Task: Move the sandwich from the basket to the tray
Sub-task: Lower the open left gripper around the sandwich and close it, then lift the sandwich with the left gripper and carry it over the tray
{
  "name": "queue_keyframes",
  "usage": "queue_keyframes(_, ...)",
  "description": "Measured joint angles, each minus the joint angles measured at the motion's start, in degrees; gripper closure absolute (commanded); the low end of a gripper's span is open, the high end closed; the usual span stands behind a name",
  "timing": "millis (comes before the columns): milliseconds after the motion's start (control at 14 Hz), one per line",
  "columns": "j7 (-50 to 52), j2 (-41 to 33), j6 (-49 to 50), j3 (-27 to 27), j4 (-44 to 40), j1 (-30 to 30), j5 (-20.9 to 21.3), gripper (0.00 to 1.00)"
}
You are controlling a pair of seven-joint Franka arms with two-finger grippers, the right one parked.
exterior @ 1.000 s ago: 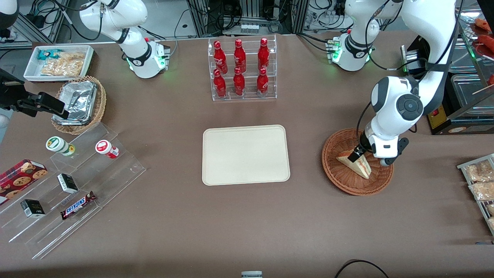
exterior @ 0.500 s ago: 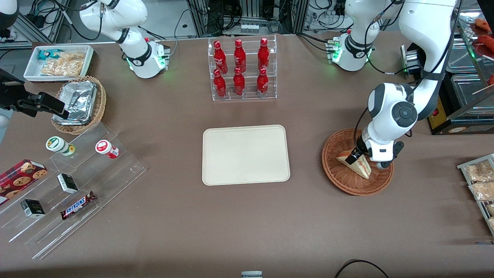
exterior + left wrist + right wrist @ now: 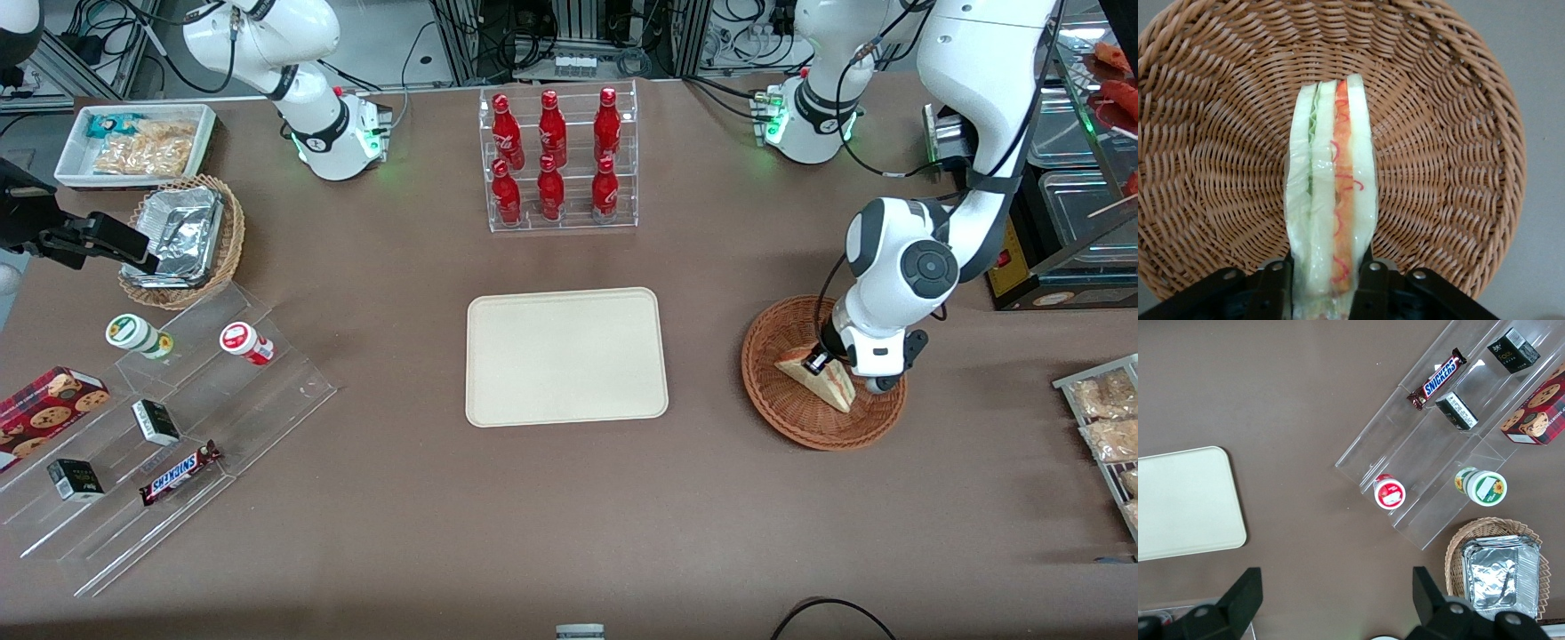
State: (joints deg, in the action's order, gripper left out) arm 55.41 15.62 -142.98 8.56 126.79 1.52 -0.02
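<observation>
The sandwich, a pale wedge with red-orange and green layers, stands on edge in the reddish-brown wicker basket toward the working arm's end of the table. My gripper reaches down into the basket and is shut on the sandwich's upper end. In the left wrist view the sandwich runs out from between the black fingers, which press on both bread faces over the basket's weave. The cream tray lies flat mid-table with nothing on it, and its corner appears in the right wrist view.
A clear rack of red bottles stands farther from the camera than the tray. Toward the parked arm's end are a tan basket with a foil container, a white snack bin and clear steps with snacks. Snack packets lie near the basket.
The working arm's wrist has lowered, bringing the gripper further down onto the sandwich. The sandwich stays in the basket.
</observation>
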Motion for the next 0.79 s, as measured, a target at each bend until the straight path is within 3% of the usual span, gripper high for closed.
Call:
queue_keyframes(214, -0.11, -0.88, 2.58, -0.13, -1.75, -0.22, 0.00, 0.85)
queue_keyframes(500, -1.92, -6.87, 22.08, 0.23, -10.29, 0.15, 0.06, 0.84)
queue_keyframes(786, -2.47, -7.58, 36.60, 1.28, -22.89, 7.43, 0.06, 0.84)
